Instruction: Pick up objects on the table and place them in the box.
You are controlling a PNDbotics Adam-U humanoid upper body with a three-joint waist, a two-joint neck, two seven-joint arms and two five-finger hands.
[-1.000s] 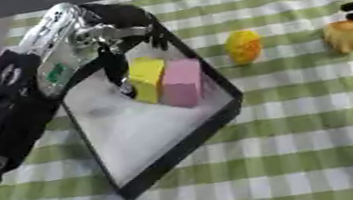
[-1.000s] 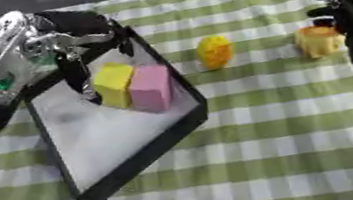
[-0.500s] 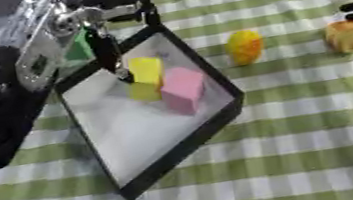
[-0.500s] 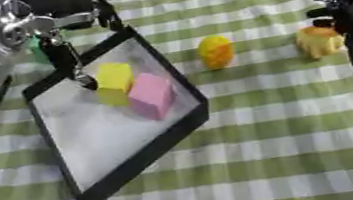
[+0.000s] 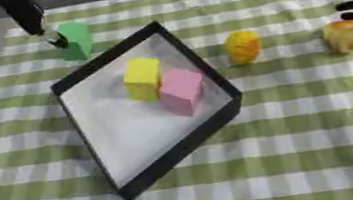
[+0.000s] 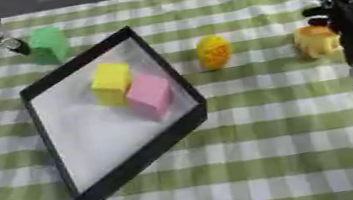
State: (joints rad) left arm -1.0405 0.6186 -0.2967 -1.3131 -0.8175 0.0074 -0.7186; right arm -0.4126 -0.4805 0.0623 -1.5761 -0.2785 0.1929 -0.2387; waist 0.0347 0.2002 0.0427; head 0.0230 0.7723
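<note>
A: While the box already holds the yellow block and the pink block, lying touching each other in its far half, what is left out on the table?

B: Three things, by my reckoning; a green block just beyond the box's far-left corner, towards the table's far-left corner; a yellow rounded piece just off the box's right wall; an orange piece near the table's right edge.

A: And the hands?

B: The left hand shows only dark fingers pointing down, their tips at the green block's left side; nothing is held, and I cannot tell how far it is spread; the right hand rests at the right edge beside the orange piece, its fingers hard to read, holding nothing that I can see.

A: How should the next pick go?

B: I would judge the green block next; bring fingers and thumb to opposite faces, squarely; lift clear of the box's raised wall before carrying it over; set it in the near, bare half, away from the two blocks.
</note>
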